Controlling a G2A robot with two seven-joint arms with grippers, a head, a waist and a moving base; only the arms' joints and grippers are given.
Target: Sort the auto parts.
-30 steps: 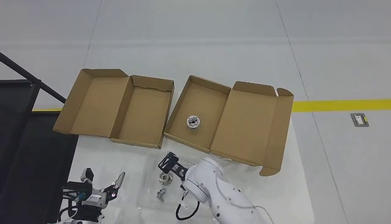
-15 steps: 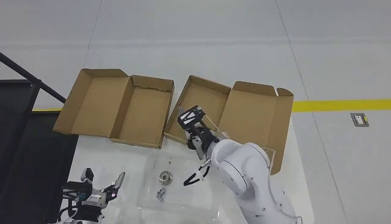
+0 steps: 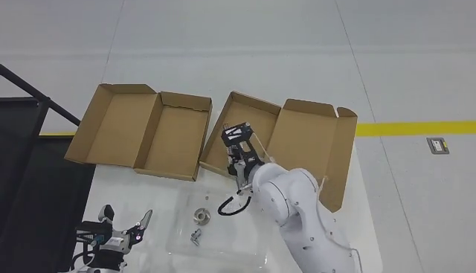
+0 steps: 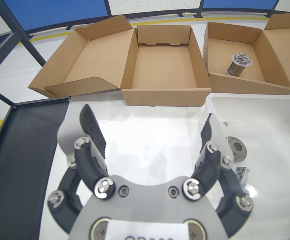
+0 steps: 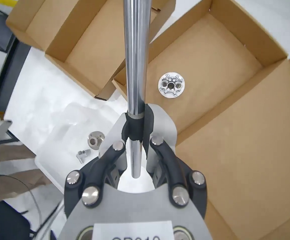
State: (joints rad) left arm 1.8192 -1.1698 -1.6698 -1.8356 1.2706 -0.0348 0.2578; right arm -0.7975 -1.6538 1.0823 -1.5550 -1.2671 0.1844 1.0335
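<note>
Right gripper (image 5: 137, 123): fingers clamped on a polished steel rod (image 5: 134, 51), which sticks out well past the fingertips
Right gripper, place: above the right cardboard box (image 3: 256, 102), over its tray half, as seen from the top view (image 3: 239, 135)
Rod height: appears to hang clear of the box floor, though the top view is too poor to be sure
Right cardboard box, contents: one toothed metal hub (image 5: 171, 85), standing on the floor of the box (image 4: 238, 64), apart from the rod
Left cardboard box (image 3: 175, 135): just beside the right one, flap open to the left
Left gripper (image 4: 147, 117): fingers spread wide, holding nothing, at the near left corner of the table (image 3: 364, 236)
Clear plastic tray (image 4: 247, 97): near side of the boxes, just right of the left gripper
Tray contents: round flange (image 4: 236, 148) and a small metal block (image 4: 242, 173), close together, the block nearer
</note>
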